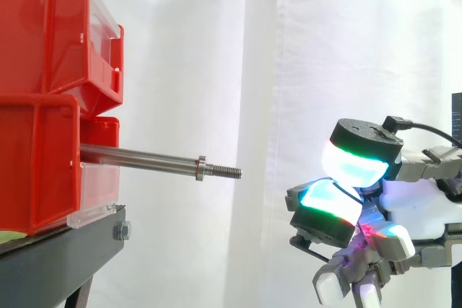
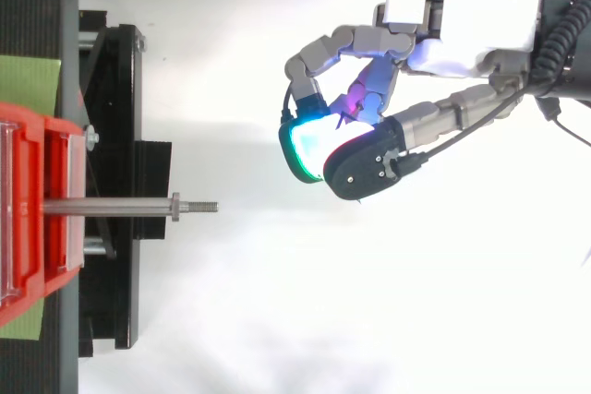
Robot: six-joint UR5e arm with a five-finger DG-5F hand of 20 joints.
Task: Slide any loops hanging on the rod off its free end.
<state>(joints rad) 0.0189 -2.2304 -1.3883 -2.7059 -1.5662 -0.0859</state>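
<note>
A bare steel rod sticks out level from the lower red bin toward the right. It ends in a collar and a short threaded tip. I see no loop on the rod. My hand hovers to the right of the free end and slightly below it, well apart from it. Its fingers are curled, and two pads glowing green and cyan press together with a thin black strand visible between them. In the top view the hand lies beyond the tip and off to one side of the rod's line.
Two red bins are stacked at the left, the upper one tilted, on a black stand. A white curtain hangs behind. Open room lies between the rod tip and the hand. Green patches lie beside the bin in the top view.
</note>
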